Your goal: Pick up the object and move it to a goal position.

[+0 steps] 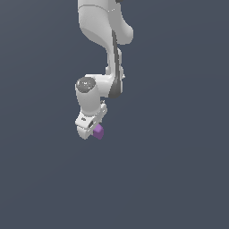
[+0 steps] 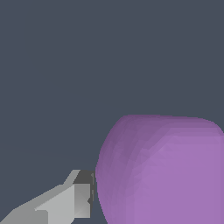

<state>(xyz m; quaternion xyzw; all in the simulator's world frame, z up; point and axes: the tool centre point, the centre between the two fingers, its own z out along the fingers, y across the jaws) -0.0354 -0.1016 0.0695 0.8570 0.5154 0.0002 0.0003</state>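
Observation:
The object is a small purple lump with rounded edges, sitting right at the tip of my white gripper in the exterior view. In the wrist view the object fills much of the picture. One grey finger presses its dark pad against the object's side. The other finger is outside the wrist picture, past the object. The gripper looks shut on the object. Whether the object rests on the ground or hangs above it cannot be told.
A plain dark grey surface fills the scene all around. The white arm comes down from the top of the exterior view.

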